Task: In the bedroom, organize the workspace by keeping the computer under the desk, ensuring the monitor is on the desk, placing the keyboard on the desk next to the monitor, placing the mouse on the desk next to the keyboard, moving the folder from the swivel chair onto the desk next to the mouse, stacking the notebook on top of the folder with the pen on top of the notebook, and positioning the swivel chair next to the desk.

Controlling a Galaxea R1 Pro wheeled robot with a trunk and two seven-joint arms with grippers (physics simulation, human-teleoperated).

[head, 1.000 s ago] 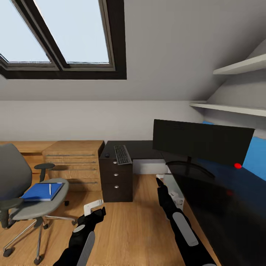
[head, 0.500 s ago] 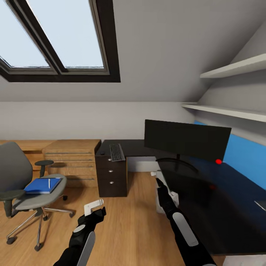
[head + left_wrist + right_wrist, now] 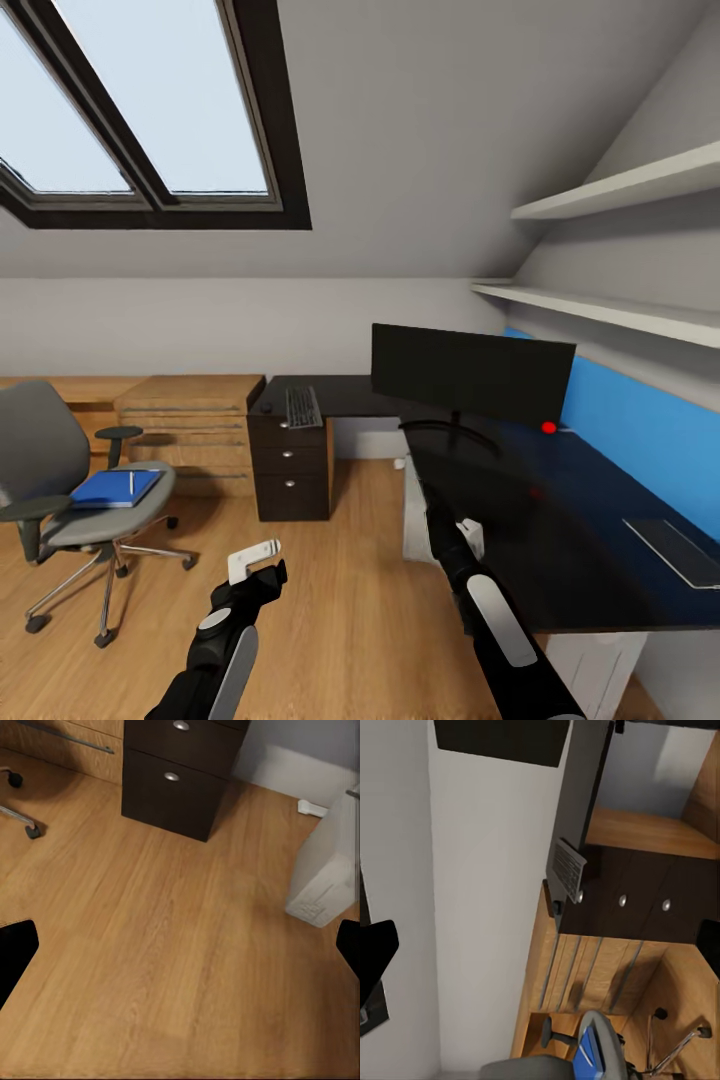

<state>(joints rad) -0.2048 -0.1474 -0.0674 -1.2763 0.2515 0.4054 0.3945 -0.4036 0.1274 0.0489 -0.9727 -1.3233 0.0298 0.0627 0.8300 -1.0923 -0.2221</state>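
The monitor (image 3: 470,375) already stood on the desk (image 3: 540,540), and the keyboard (image 3: 301,406) lay on the far wing of the desk above the black drawer unit (image 3: 290,470), with the mouse (image 3: 266,407) just beside it. The computer (image 3: 415,510) stood on the floor at the desk's edge, partly under the top. The blue folder (image 3: 115,488) lay on the seat of the swivel chair (image 3: 70,490), well apart from the desk, with the pen (image 3: 131,484) on top of it, and the notebook (image 3: 680,550) lay on the near end of the desk. So the folder, the stack and the chair looked to be left, and the keyboard and mouse probably wanted moving nearer the monitor (they sat well apart from it).

The left gripper (image 3: 255,565) hung over bare floor with its fingers spread and nothing between them; the right gripper (image 3: 540,945) was likewise open and empty, pointed toward the drawer unit.

The computer was largely hidden by the right arm and the desk edge, and the notebook was cut off at the frame's edge. A red dot (image 3: 548,427) by the monitor I could not identify.
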